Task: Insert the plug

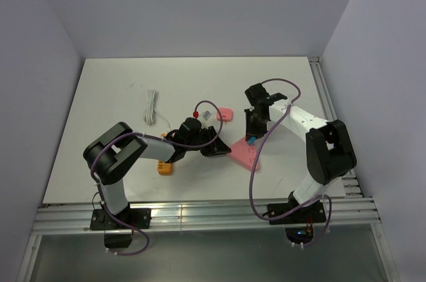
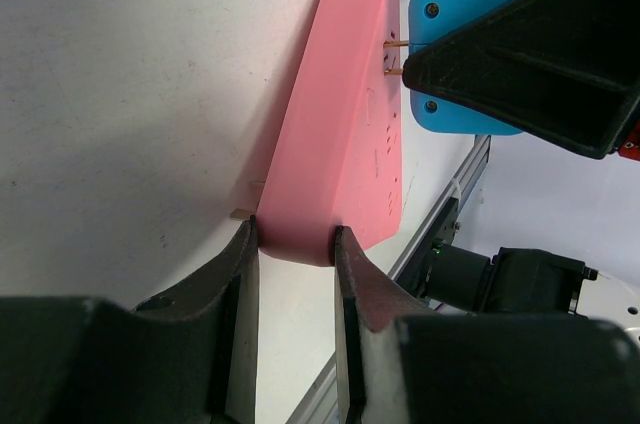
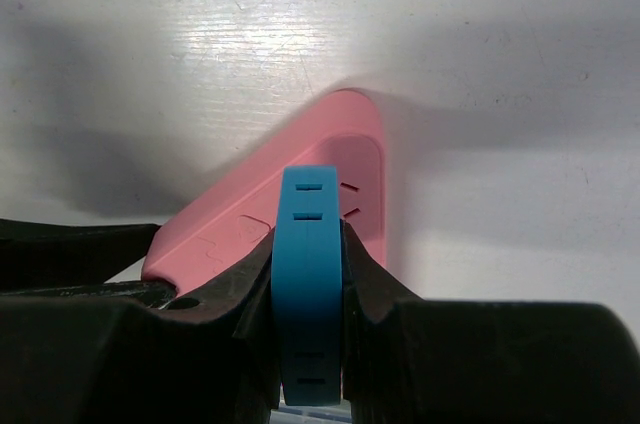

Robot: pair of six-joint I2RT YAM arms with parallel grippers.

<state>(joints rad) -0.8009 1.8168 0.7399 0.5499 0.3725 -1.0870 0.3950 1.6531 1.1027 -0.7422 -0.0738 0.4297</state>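
The pink triangular socket block (image 1: 243, 156) lies flat on the white table. My left gripper (image 1: 222, 149) is shut on its near corner, with the fingers on either side in the left wrist view (image 2: 293, 236). My right gripper (image 1: 251, 130) is shut on the bright-blue plug (image 1: 251, 140) and holds it upright over the block's far end. In the left wrist view the plug (image 2: 462, 14) stands just off the block's face (image 2: 345, 124), and its two metal prongs (image 2: 396, 44) reach the face. In the right wrist view the plug (image 3: 310, 284) is clamped between my fingers (image 3: 310, 236) above the block (image 3: 240, 219).
A pink square plug (image 1: 225, 114) and a small white plug (image 1: 208, 115) lie behind the block. A coiled white cable (image 1: 152, 108) lies at the back left. An orange piece (image 1: 164, 167) sits near my left arm. A metal rail (image 1: 327, 106) runs along the table's right edge.
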